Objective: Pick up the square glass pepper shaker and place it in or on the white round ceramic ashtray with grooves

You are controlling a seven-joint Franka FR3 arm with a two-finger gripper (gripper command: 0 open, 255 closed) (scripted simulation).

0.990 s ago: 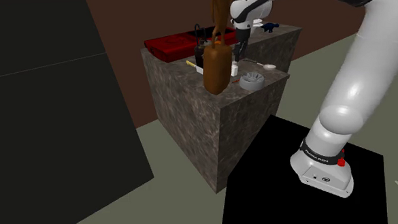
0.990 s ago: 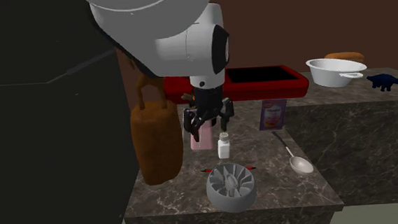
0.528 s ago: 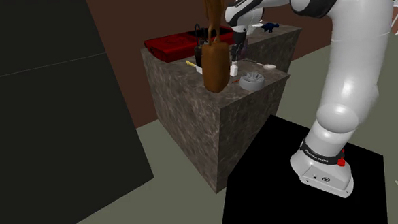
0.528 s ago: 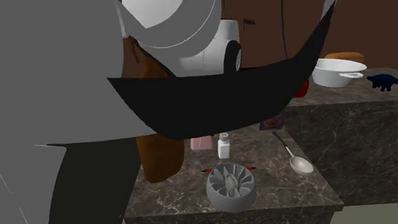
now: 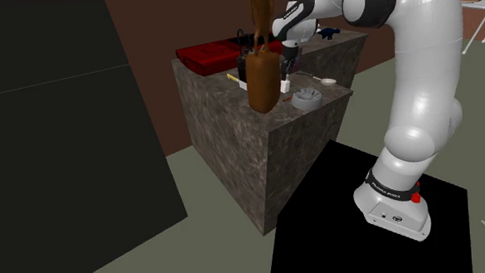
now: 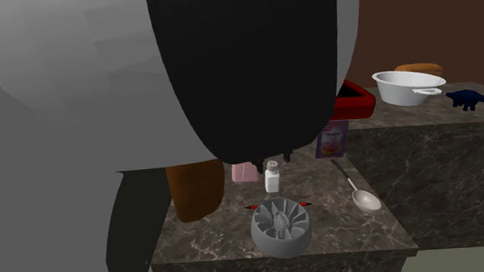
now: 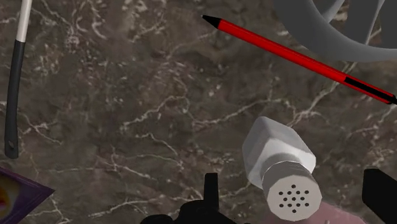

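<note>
The pepper shaker (image 7: 285, 168) is a small square white bottle with a perforated round cap; it stands upright on the dark marble counter (image 7: 127, 114). My gripper (image 7: 296, 197) hangs just above it, open, with one finger on each side of the shaker and neither touching it. The grooved round ashtray (image 6: 281, 227) sits near the counter's front edge, a short way in front of the shaker (image 6: 272, 177). In the shoulder view the gripper (image 5: 286, 72) points down over the shaker (image 5: 285, 87), with the ashtray (image 5: 307, 98) to its right.
A tall brown bag (image 5: 262, 77) stands close beside the gripper. A red pen (image 7: 299, 58) lies between shaker and ashtray. A spoon (image 6: 361, 193), purple packet (image 6: 332, 140) and pink block (image 6: 244, 172) lie nearby. A white bowl (image 6: 408, 86) and blue toy (image 6: 469, 98) sit farther back.
The arm has swung across the second exterior view and now blocks most of it. The gripper has come down slightly over the shaker. The brown bag has shifted slightly; nothing else on the counter has moved.
</note>
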